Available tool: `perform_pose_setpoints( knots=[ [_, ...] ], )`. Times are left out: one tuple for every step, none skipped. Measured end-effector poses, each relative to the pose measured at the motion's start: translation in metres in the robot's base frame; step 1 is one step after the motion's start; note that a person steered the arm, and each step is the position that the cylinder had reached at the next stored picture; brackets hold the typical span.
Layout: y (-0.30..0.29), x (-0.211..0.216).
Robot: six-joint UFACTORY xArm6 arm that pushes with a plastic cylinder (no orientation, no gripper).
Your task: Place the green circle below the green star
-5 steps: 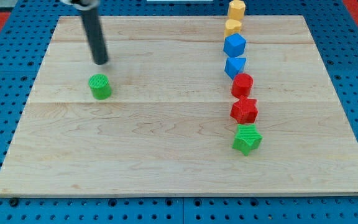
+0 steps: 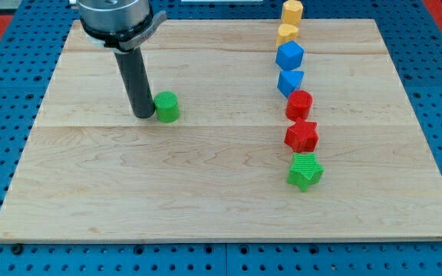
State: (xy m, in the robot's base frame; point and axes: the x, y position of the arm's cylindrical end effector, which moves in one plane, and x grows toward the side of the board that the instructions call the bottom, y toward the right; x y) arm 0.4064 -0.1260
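My tip (image 2: pixel 143 115) touches the green circle's (image 2: pixel 166 107) left side — no fingers here. Pushed off-centre, it could slip past, missing the green star (image 2: pixel 305 171).

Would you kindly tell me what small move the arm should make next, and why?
Probably keep pushing toward the view's right and slightly down: my tip sits against the left side of the green circle, while the green star lies far right and lower.
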Motion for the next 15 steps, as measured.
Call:
perform_pose_setpoints(
  knots=[
    [0.01, -0.015],
    [0.067, 0.016],
    [0.106, 0.054],
    [0.113, 0.03],
    [0.12, 0.02],
    [0.141, 0.074],
    [0.155, 0.121],
    [0.157, 0.13],
    [0.135, 0.141],
    [0.173, 0.165],
    [0.217, 0.179],
    [0.22, 0.18],
    [0.228, 0.212],
    [0.258, 0.211],
    [0.279, 0.182]
  ],
)
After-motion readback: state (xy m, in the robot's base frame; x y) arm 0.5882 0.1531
